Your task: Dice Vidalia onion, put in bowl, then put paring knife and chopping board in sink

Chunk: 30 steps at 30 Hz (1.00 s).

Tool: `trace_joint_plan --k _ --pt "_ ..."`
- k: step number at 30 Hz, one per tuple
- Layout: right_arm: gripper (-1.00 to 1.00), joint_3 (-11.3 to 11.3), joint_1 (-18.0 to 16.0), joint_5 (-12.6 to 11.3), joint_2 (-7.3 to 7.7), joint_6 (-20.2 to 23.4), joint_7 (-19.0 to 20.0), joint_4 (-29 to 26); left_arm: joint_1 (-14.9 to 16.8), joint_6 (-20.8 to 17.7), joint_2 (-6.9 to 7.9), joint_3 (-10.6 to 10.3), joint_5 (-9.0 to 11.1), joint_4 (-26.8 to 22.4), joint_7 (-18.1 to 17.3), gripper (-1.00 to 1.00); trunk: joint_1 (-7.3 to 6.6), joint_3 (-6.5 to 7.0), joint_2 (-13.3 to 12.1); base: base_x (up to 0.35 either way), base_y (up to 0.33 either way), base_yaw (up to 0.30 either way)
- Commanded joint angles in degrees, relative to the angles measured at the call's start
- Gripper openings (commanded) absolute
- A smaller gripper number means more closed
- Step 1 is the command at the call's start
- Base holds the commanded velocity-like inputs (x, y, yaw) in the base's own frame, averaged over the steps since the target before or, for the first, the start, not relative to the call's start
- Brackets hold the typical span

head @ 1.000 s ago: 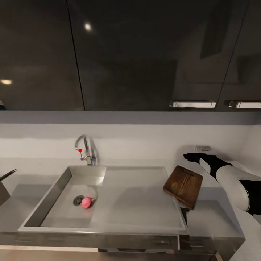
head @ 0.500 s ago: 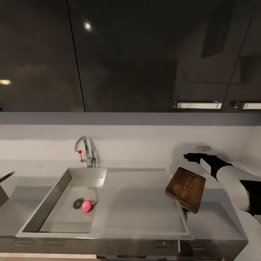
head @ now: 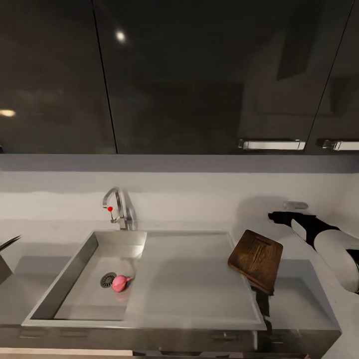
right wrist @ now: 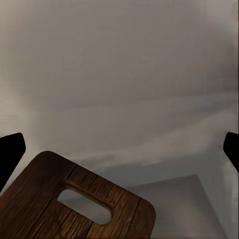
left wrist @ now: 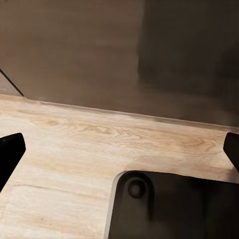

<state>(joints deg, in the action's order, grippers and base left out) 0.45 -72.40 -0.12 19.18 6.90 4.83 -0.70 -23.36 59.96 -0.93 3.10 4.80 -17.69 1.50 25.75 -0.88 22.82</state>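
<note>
Here, the small pink-red Vidalia onion (head: pixel 119 282) with its pointed tip lies on the floor of the rectangular stainless-steel sink (head: pixel 70 279), just beside the round drain (head: pixel 107 279), below the curved chrome faucet with a red dot (head: pixel 117 205). To the right, past the flat steel drainboard (head: pixel 189 274), the dark brown wooden chopping board with a slot handle (head: pixel 256 259) sits tilted, one edge over the sink's rim and the rest above the matte grey countertop (head: pixel 299 304). Beyond it, the robot's white-and-black right arm (head: pixel 329 244) reaches toward the pale back wall, its black right gripper (head: pixel 279 217) above the counter, apart from the board; in the right wrist view the fingertips (right wrist: pixel 10 152) stand wide apart over the board's handle end (right wrist: pixel 74 209). In the left wrist view the left gripper's fingertips (left wrist: pixel 10 152) are likewise spread, above a light wood-grain floor (left wrist: pixel 74 149).
</note>
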Motion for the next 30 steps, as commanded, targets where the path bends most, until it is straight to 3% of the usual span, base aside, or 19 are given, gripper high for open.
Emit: trace_joint_plan --k 1,7,16,30 --pt "1.00 0.1 0.0 0.0 0.59 0.3 0.9 0.0 0.0 0.0 -0.04 0.2 -0.1 -0.1 0.0 1.00 0.04 -0.09 0.1 0.000 0.000 0.000" --pt "1.00 0.1 1.7 0.1 3.42 0.1 4.3 -0.2 0.0 0.0 -0.11 0.2 -0.1 -0.1 0.1 1.00 0.04 -0.09 0.1 0.000 0.000 0.000" --pt "1.00 0.1 2.0 0.0 4.26 0.2 5.0 -0.3 0.0 0.0 -0.21 0.2 -0.1 0.3 0.1 1.00 0.04 -0.24 0.1 0.000 0.000 0.000" --pt "1.00 0.2 2.0 0.0 4.21 0.1 5.1 -0.3 0.0 0.0 -0.22 0.2 -0.1 1.5 0.1 1.00 0.04 -1.25 0.1 0.000 0.000 0.000"
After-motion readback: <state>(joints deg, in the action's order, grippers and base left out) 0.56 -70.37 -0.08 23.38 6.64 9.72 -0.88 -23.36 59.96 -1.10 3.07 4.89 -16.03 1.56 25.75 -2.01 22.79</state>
